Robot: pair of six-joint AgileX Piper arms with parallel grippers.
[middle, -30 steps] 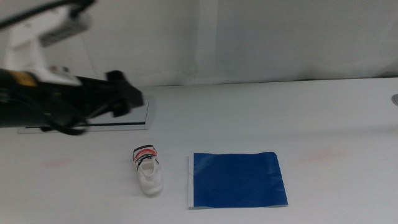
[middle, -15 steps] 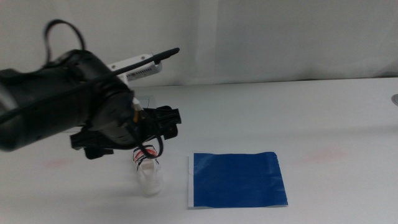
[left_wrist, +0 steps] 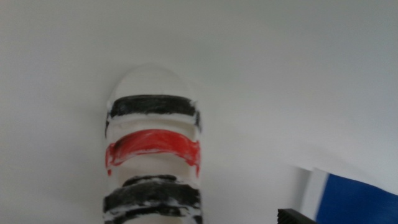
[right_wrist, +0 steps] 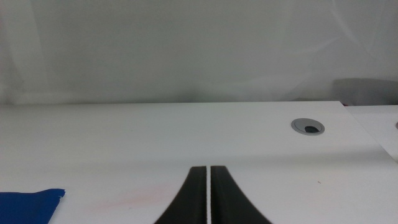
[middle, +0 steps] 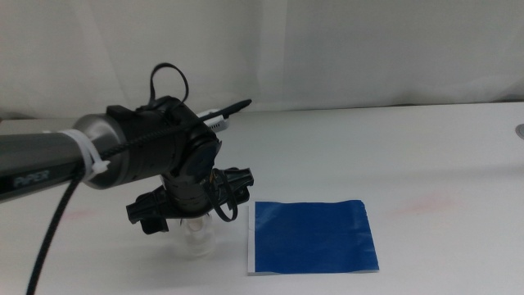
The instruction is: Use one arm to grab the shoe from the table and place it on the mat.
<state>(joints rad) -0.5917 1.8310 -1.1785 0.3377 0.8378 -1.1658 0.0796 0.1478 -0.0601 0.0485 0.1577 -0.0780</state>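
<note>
White bench (middle: 426, 156) under plain pale backdrop. Nearest the camera, blue mat (middle: 313, 237) flat on the bench, thin white strip along its left edge. Just beside that strip, white shoe (middle: 197, 234) on the bench, mostly hidden in the middle view beneath the left arm (middle: 123, 156). Left gripper (middle: 190, 215) low directly over the shoe; opening of its jaws not discernible, only a dark corner showing in the left wrist view, so grip on the shoe unconfirmed. Shoe's black and red straps (left_wrist: 153, 148) at lower left-centre of the left wrist view, possibly touching nothing but bench. Right gripper (right_wrist: 209, 198) well apart, jaws pressed together with a hairline gap, empty. Farther back, grey round grommet (right_wrist: 308, 127) set in bench.
</note>
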